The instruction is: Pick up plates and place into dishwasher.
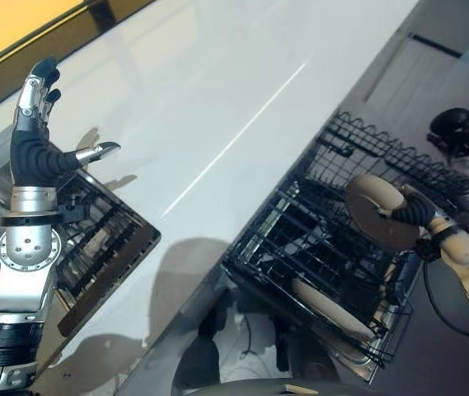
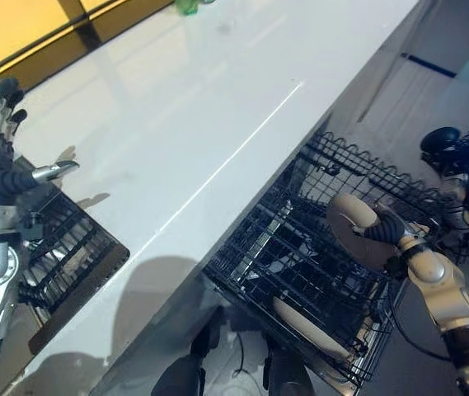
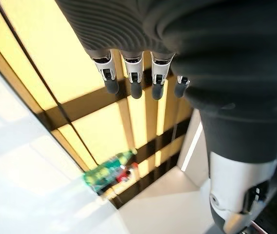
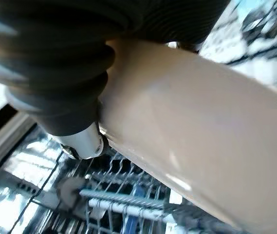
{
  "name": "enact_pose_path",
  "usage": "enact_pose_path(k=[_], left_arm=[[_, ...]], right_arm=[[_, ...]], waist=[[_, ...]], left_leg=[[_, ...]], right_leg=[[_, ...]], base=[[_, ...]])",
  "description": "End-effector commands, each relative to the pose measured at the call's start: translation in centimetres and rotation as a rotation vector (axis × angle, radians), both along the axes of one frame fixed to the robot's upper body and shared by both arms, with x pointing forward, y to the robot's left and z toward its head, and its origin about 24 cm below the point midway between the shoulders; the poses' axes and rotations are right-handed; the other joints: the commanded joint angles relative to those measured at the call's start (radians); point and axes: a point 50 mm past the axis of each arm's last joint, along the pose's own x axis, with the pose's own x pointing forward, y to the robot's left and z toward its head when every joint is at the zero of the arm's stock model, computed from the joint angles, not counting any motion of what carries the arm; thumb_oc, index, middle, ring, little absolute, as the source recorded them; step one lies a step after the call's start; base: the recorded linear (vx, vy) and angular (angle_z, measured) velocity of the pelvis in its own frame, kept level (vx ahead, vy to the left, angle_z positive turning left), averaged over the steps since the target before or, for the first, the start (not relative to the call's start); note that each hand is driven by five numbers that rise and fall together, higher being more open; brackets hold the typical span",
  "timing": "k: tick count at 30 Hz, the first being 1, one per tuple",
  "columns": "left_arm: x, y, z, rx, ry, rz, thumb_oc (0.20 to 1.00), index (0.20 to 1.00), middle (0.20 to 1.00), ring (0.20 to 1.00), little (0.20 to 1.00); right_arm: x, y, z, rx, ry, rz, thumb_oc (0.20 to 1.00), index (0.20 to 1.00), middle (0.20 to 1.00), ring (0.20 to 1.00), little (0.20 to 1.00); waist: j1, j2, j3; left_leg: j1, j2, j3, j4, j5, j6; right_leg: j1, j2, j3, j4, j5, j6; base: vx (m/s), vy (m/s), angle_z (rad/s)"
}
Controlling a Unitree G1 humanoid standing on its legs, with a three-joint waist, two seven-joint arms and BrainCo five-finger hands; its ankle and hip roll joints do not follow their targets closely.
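A beige plate is held on edge above the black wire dishwasher rack, with my right hand curled round it. In the right wrist view the plate lies against my thumb, and the rack's tines show below. A second beige plate lies slanted in the rack's near part. My left hand is raised over the counter's left end, open with fingers straight and thumb out; its fingers hold nothing.
A long white counter runs diagonally past the rack. A dark dish rack sits under my left arm. A green bottle stands at the counter's far end. A dark helmet-like object sits beyond the rack.
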Motion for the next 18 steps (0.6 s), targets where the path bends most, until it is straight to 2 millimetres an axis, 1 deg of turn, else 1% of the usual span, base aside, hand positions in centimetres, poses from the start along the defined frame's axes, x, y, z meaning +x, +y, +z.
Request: enact_pose_path(k=[1, 4, 7, 9, 12, 14, 18], left_arm=[[-0.2, -0.6, 2.4, -0.009, -0.107, -0.042, 1.000, 1.000, 1.000, 1.000, 1.000], [0.0, -0.3, 2.3, -0.012, -0.104, -0.032, 1.000, 1.000, 1.000, 1.000, 1.000], [0.2, -0.1, 2.1, -0.012, -0.095, -0.028, 1.000, 1.000, 1.000, 1.000, 1.000], [0.4, 0.1, 1.9, -0.008, -0.081, -0.026, 1.000, 1.000, 1.000, 1.000, 1.000], [0.6, 0.1, 1.9, 0.002, -0.065, -0.027, 1.000, 1.000, 1.000, 1.000, 1.000], [0.7, 0.1, 2.2, 0.008, -0.069, -0.025, 1.000, 1.000, 1.000, 1.000, 1.000], [1.0, 0.2, 2.5, 0.012, -0.077, -0.027, 1.000, 1.000, 1.000, 1.000, 1.000]], right_arm=[[1.3, 0.6, 4.5, -0.016, -0.133, 0.121, 0.200, 0.200, 0.200, 0.200, 0.200], [1.3, 1.3, 5.2, 0.073, -0.126, 0.201, 0.200, 0.200, 0.200, 0.200, 0.200], [1.3, 1.7, 5.1, 0.181, -0.092, 0.267, 0.200, 0.200, 0.200, 0.200, 0.200], [1.3, 1.5, 4.5, 0.237, -0.070, 0.271, 0.200, 0.200, 0.200, 0.200, 0.200], [1.4, 0.8, 3.3, 0.182, 0.015, 0.229, 0.200, 0.200, 0.200, 0.200, 0.200], [1.3, 0.8, 2.7, 0.164, 0.064, 0.233, 0.200, 0.200, 0.200, 0.200, 0.200], [1.1, 0.3, 1.3, 0.151, 0.170, 0.226, 0.200, 0.200, 0.200, 0.200, 0.200]], waist=[[0.033, -0.037, -0.026], [0.033, -0.041, -0.019], [0.037, -0.045, -0.013], [0.040, -0.049, -0.010], [0.047, -0.053, -0.007], [0.048, -0.053, 0.007], [0.049, -0.049, 0.039]], left_leg=[[0.051, 0.009, 0.036, 0.059, -0.084, 0.028], [0.047, 0.008, 0.041, 0.066, -0.087, 0.028], [0.047, 0.002, 0.042, 0.073, -0.092, 0.030], [0.048, -0.003, 0.045, 0.081, -0.097, 0.033], [0.048, -0.009, 0.050, 0.092, -0.102, 0.035], [0.041, -0.010, 0.053, 0.099, -0.103, 0.035], [0.023, -0.014, 0.058, 0.117, -0.102, 0.039]], right_leg=[[-0.025, -0.045, 0.008, 0.045, -0.022, 0.067], [-0.030, -0.045, 0.008, 0.058, -0.030, 0.066], [-0.028, -0.048, 0.007, 0.065, -0.036, 0.067], [-0.017, -0.050, 0.009, 0.064, -0.039, 0.068], [-0.005, -0.058, 0.008, 0.059, -0.039, 0.073], [-0.009, -0.060, 0.009, 0.063, -0.038, 0.075], [-0.008, -0.061, 0.010, 0.061, -0.035, 0.067]], base=[[0.05, -0.013, 0.19], [0.06, -0.006, 0.14], [0.07, -0.003, 0.04], [0.10, -0.017, 0.01], [0.09, -0.022, 0.01], [0.00, 0.000, 0.00], [0.00, 0.000, 0.00]])
